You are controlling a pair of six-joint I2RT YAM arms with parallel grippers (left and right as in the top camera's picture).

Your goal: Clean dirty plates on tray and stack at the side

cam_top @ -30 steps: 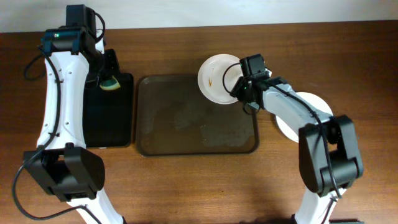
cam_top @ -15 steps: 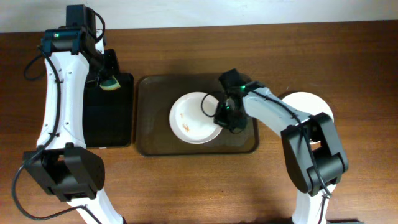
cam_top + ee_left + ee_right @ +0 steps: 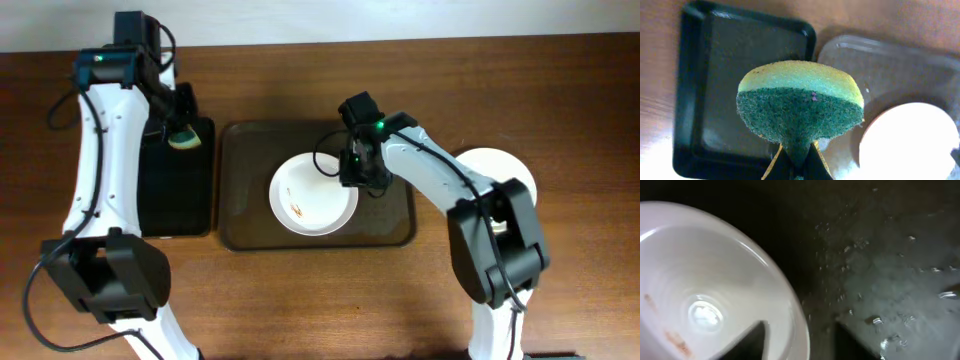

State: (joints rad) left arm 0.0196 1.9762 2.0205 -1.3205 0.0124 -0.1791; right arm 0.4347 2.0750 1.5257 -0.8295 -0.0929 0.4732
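Plate [image 3: 305, 198], round, white, brown-smeared, lying on large brown rectangular tray [image 3: 240, 205], mid-bench. Right tool [image 3: 352, 172] spread astride plate's rim. Left tool [image 3: 797, 161] pinching green-and-yellow sponge [image 3: 800, 102] over narrow black tray [image 3: 170, 205], near bench's far-left corner.

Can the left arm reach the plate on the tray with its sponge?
Probably yes. The plate lies face up on the tray, its left side bare; the right gripper is only at its upper right rim. The left gripper holds the sponge over the black tray.
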